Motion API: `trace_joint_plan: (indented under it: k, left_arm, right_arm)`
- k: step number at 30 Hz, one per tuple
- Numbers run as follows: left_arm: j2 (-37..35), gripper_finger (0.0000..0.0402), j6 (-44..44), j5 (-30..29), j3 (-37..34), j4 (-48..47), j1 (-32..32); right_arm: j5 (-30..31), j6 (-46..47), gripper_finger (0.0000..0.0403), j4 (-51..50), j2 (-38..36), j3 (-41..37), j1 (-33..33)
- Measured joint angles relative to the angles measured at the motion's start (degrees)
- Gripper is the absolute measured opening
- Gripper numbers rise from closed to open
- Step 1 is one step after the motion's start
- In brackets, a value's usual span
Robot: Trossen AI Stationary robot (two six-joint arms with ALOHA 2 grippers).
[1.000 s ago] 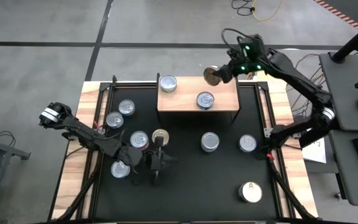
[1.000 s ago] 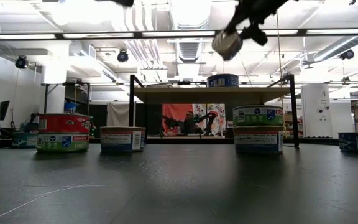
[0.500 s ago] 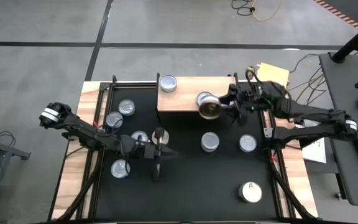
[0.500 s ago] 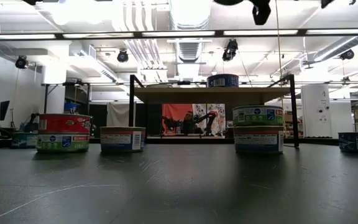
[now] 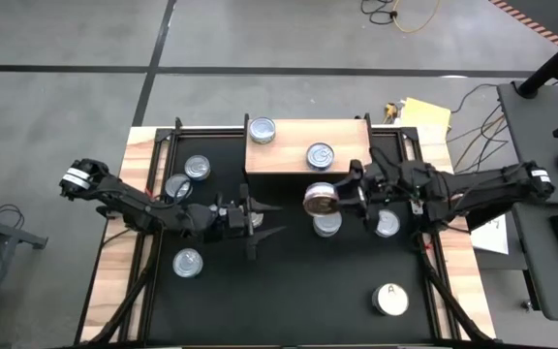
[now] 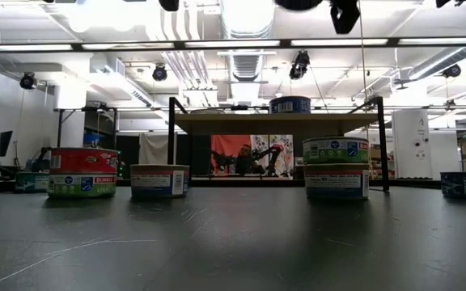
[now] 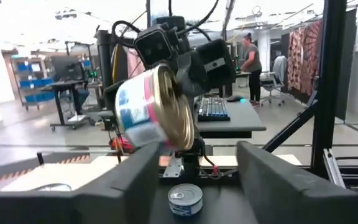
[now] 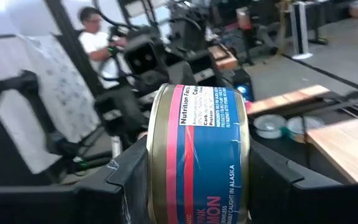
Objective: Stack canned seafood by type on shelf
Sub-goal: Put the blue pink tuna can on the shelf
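My right end effector (image 5: 342, 197), clamped on the gold-topped blue-labelled round tin (image 5: 320, 200), has swung to six o'clock of the light wooden shelf (image 5: 347, 148); left end effector (image 5: 264, 220) now spread apart, empty.

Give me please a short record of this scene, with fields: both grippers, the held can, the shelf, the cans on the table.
right gripper: shut on gold-topped can, above the table's middle
held can: gold-topped can, blue and pink label, tilted on its side
left gripper: open, empty, facing the held can
shelf: two silver-topped cans on top
white-topped can: marked "A", front right of the black tabletop
other cans: several silver-topped, loose on the tabletop
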Motion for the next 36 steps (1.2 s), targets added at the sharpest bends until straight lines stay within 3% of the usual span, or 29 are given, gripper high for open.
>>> trace_joint_plan:
  k: [5, 9, 19, 25, 36]
  left_arm:
    - [0.0, 0.0284, -3.8, 4.5, 0.0, 0.0, 1.2]
    - [0.3, 0.0310, -7.8, 6.9, 0.0, -0.4, 4.0]
    - [3.7, 0.0316, -11.6, 12.4, 0.0, 2.1, 10.1]
    - [5.4, 0.0316, -9.7, 19.9, 0.0, 5.0, 11.2]
    - [10.3, 0.0316, -8.3, 19.2, 4.3, 6.5, 12.4]
  right_arm:
    - [1.2, -0.9, 0.0192, 0.1, 1.9, 0.1, 1.8]
    - [1.5, -1.3, 0.0192, -0.1, 3.0, 0.1, 1.7]
    - [1.3, -2.1, 0.0192, 0.1, 3.8, 0.2, 1.9]
    - [1.2, -2.5, 0.0192, -0.3, 4.0, 0.2, 1.9]
    - [1.1, -2.6, 0.0192, -0.3, 5.0, 0.2, 1.9]
